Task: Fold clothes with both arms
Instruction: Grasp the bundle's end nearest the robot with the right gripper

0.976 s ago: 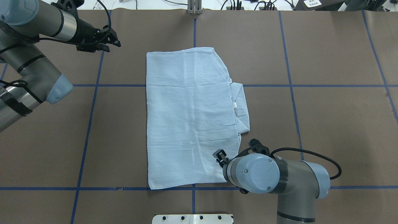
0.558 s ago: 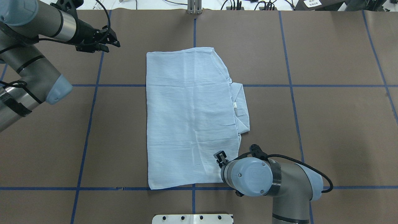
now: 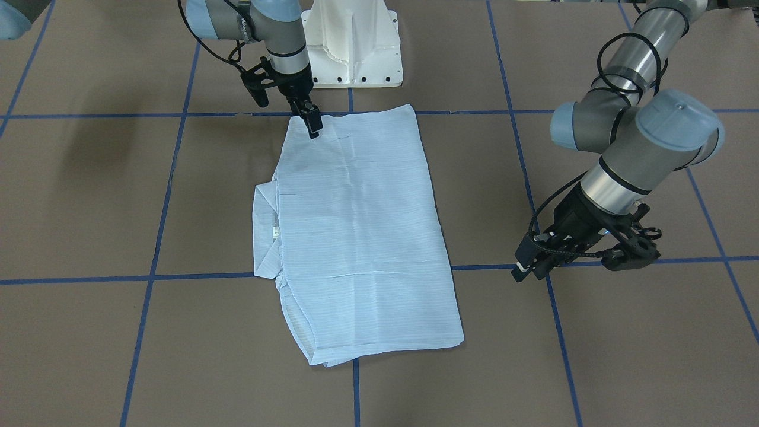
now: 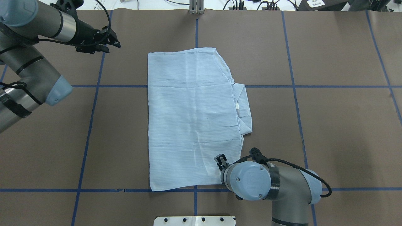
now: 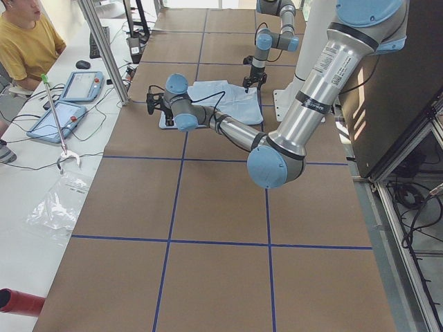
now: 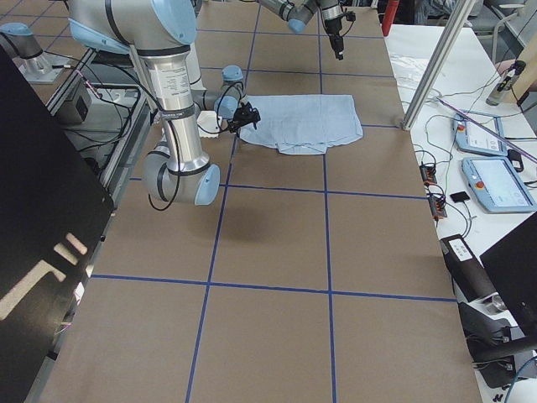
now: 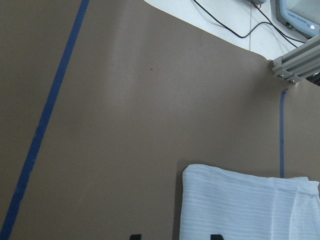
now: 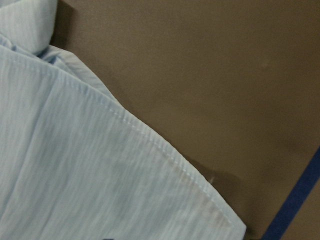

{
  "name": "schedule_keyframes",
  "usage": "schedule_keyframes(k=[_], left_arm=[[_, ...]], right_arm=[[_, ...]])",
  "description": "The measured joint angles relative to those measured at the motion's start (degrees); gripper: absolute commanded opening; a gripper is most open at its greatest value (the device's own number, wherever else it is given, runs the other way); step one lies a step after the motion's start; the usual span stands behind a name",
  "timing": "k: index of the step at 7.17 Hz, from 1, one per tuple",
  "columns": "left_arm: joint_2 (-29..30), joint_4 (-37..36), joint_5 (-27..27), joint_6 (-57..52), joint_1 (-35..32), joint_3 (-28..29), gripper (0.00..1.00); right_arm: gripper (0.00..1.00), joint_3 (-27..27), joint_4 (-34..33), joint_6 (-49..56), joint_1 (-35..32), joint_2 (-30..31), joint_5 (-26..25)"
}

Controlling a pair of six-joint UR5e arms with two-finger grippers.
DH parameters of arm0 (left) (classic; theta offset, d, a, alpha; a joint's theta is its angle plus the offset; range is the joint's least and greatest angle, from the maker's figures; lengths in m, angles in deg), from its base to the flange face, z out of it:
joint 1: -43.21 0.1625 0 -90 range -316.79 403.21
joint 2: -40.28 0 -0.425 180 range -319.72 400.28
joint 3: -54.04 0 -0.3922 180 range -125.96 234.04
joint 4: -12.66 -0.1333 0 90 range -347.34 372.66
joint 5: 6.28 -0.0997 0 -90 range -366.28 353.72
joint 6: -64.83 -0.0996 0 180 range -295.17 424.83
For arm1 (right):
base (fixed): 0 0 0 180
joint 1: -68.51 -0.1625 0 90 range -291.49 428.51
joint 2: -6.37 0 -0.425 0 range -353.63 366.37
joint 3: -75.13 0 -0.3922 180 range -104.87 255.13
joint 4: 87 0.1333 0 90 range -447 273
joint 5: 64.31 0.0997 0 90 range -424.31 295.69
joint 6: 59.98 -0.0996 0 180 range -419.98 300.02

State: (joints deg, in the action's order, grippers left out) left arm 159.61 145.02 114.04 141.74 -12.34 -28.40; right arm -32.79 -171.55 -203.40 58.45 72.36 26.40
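**Shirt partly folded, right arm at a corner.** The thin, light blue pinstriped shirt (image 4: 191,119) lies flat near the middle of the brown paper-covered table (image 4: 329,141), already reduced to a broad rectangle. No sleeve shows, so both are presumably tucked beneath. The pointed collar (image 4: 243,106), with its small white neck label (image 4: 237,106), juts from the long edge on the robot's right. The black two-finger right gripper (image 3: 313,127) points down at the shirt corner nearest the robot on that same side, its tips at or just above the cloth. Its wrist view is filled by the stitched hem of this corner, which suggests the corner is the chosen pick point. Its fingers are parted, not pinching fabric. The black two-finger left gripper (image 3: 528,273) hangs over bare table, well apart from the shirt and out beyond its far corner on the robot's left. Its fingertips (image 7: 215,236) stand apart with nothing between them. Kept off the cloth, it leaves the shirt undisturbed, yet its wrist view frames that far corner, a plausible second grasp point. The rectangle's size and the protruding collar suggest that at least one further fold remains.
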Motion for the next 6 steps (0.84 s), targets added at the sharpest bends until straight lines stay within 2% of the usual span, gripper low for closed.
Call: schedule_keyframes(k=[3,4,5,6], left_arm=[[-0.2,0.0,0.1,0.0,0.0,-0.1,0.55],[-0.2,0.0,0.1,0.1,0.0,-0.2,0.55],[-0.2,0.0,0.1,0.1,-0.1,-0.2,0.55],[-0.2,0.0,0.2,0.1,-0.1,-0.3,0.55]], right_arm=[[0.33,0.0,0.0,0.0,0.7,0.1,0.0],[0.04,0.0,0.0,0.0,1.0,0.2,0.0],[0.00,0.0,0.0,0.0,1.1,0.2,0.0],[0.00,0.0,0.0,0.0,1.1,0.2,0.0]])
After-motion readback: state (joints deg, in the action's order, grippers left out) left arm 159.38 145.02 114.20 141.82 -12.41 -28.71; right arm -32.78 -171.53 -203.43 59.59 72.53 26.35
